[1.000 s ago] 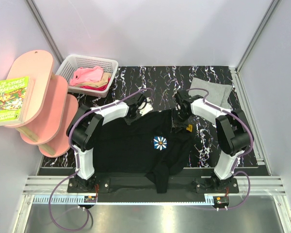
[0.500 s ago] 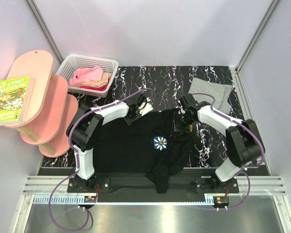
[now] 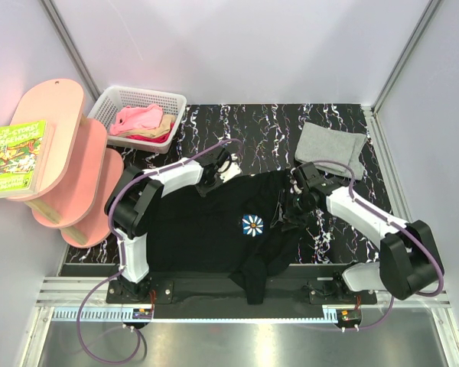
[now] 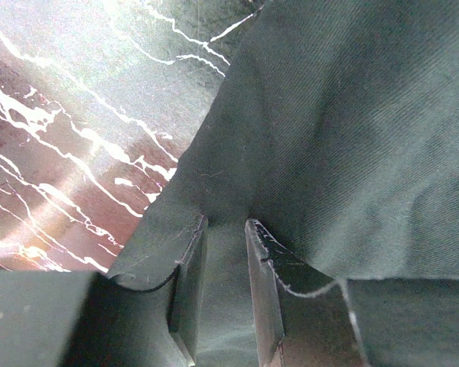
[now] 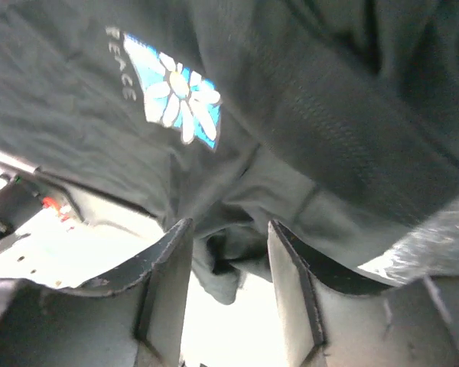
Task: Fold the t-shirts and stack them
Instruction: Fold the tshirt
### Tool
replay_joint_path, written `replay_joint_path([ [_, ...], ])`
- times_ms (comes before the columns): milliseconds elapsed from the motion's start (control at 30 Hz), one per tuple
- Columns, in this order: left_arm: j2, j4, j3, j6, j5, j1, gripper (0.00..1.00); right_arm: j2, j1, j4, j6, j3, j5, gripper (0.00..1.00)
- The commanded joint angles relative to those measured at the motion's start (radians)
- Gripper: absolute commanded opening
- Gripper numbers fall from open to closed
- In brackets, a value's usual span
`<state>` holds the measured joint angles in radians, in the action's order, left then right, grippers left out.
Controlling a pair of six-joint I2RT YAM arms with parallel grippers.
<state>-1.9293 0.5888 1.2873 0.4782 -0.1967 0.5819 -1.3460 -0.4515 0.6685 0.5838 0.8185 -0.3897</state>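
Black t-shirt lies spread, left claw part open at its edge.

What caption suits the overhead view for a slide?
Two robot arms reach onto a black daisy t-shirt spread on a marbled table; a grey shirt and a basket of shirts sit behind.

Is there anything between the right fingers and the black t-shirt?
Nothing visible stands between them. The right gripper is at the black t-shirt. In the right wrist view a fold of its cloth lies between the fingers, just below the daisy print.
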Motion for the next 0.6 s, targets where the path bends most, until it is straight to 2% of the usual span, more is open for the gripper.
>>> replay_joint_path([
  [0,0.030,-0.011,0.006,0.011,-0.021,0.001,0.31,-0.014,-0.003,0.048,-0.056,0.169,0.182,0.52],
  [133,0.041,-0.010,0.001,0.014,-0.027,0.001,0.31,-0.122,0.011,0.048,-0.091,0.284,0.209,0.52],
  [267,0.049,-0.012,-0.002,0.017,-0.032,0.001,0.31,-0.235,0.031,0.051,-0.139,0.323,0.268,0.52],
  [400,0.059,-0.015,-0.014,0.020,-0.032,0.001,0.31,-0.309,0.048,0.020,-0.139,0.245,0.282,0.49],
  [567,0.056,-0.021,-0.022,0.023,-0.033,0.001,0.31,-0.272,0.057,-0.018,-0.121,0.162,0.279,0.49],
])
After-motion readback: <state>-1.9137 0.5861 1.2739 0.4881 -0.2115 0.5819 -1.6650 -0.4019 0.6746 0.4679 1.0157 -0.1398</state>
